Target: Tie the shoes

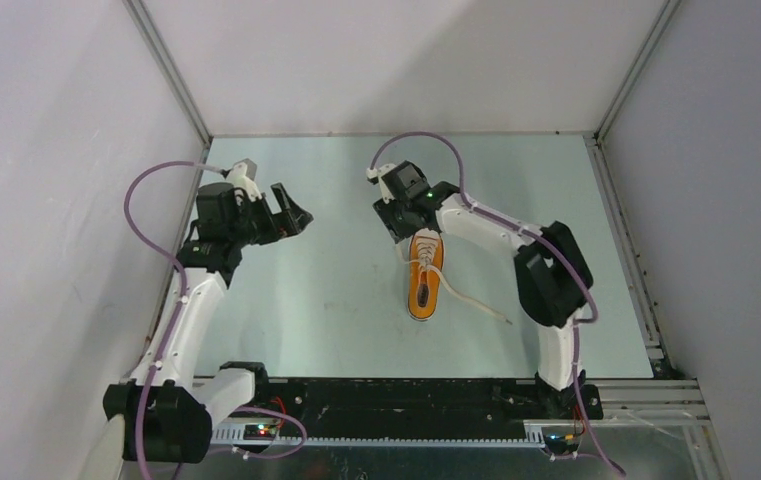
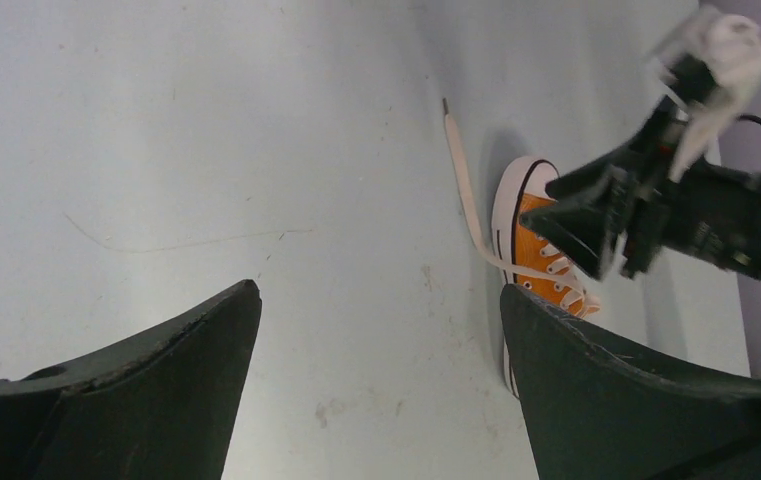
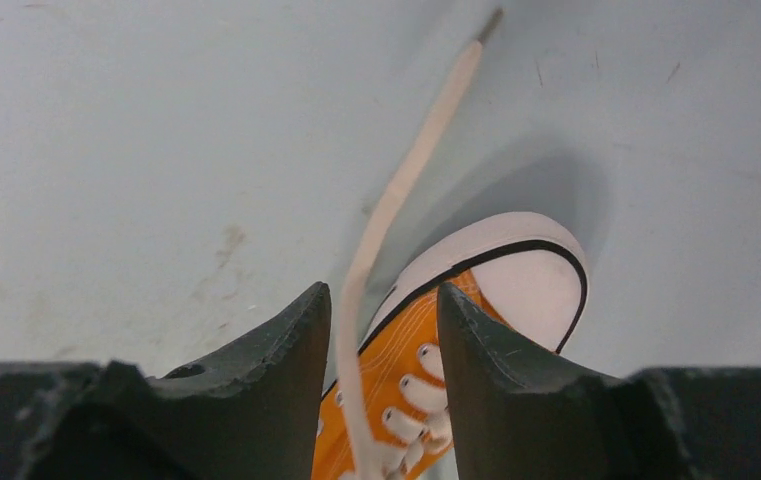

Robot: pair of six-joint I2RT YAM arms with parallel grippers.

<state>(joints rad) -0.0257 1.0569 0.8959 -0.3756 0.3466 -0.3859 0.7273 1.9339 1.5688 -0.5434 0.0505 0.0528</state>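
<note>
The small orange sneaker [image 1: 424,287] lies mid-table with its white toe cap away from the arm bases. It also shows in the left wrist view [image 2: 522,200] and the right wrist view [image 3: 526,280]. One long white lace [image 1: 476,303] trails past the toe onto the table. My right gripper [image 1: 408,238] hovers over the shoe's laced part. Its jaws [image 3: 383,290] stand a narrow gap apart with the lace [image 3: 406,170] running between them, not pinched. My left gripper [image 1: 294,216] is wide open and empty [image 2: 378,290], well left of the shoe.
The pale green table [image 1: 326,300] is walled by grey panels at the left, back and right. The right arm [image 1: 546,270] bends over the table to the right of the shoe. The right gripper's fingers [image 2: 576,225] show in the left wrist view.
</note>
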